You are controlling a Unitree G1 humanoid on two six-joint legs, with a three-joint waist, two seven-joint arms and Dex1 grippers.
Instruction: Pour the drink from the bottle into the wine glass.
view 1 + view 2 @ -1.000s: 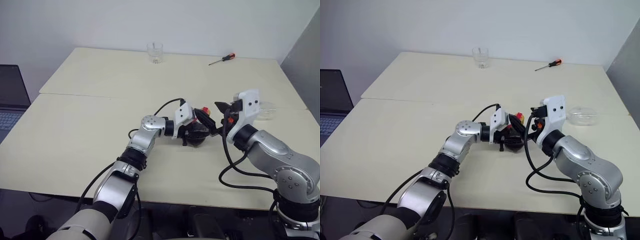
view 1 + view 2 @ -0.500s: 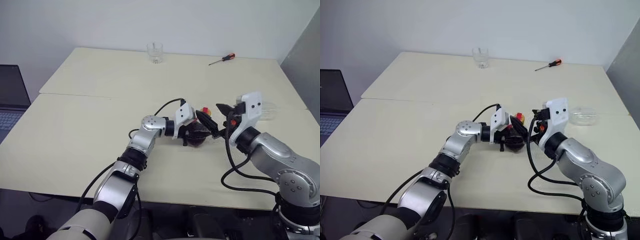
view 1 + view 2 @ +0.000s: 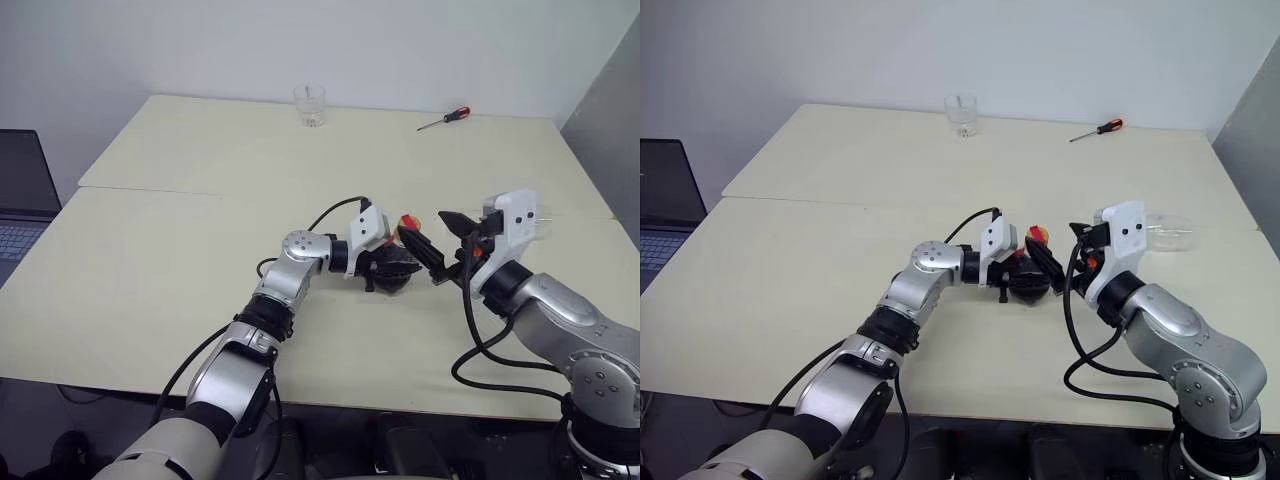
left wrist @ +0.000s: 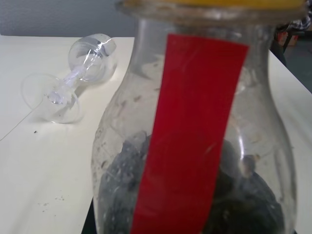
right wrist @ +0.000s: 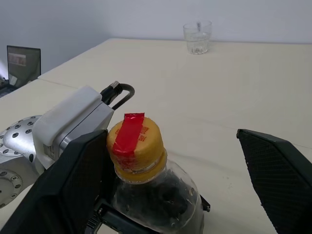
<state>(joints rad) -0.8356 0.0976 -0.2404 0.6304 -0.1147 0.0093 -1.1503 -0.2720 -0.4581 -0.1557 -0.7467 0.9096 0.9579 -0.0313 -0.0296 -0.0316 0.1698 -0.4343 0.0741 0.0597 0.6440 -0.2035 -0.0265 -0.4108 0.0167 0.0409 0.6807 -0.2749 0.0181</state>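
Left gripper [image 3: 392, 268] is clamped tight on the bottle [image 5: 151, 192], upright near the table's [image 3: 200, 230] front-middle, yellow cap [image 5: 135, 143] on. Right gripper [image 3: 440, 247] gapes wide, level, empty, its black fingers flanking the cap (the nearer arm for unscrewing). Dark drink [image 4: 243, 195] pools low. Wine glass [image 4: 73, 80], clear and round-bowled, lies toppled toward the table's right edge.

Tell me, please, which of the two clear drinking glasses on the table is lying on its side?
The wine glass, lying tipped over by the table's right edge. The short tumbler at the far edge stands upright.
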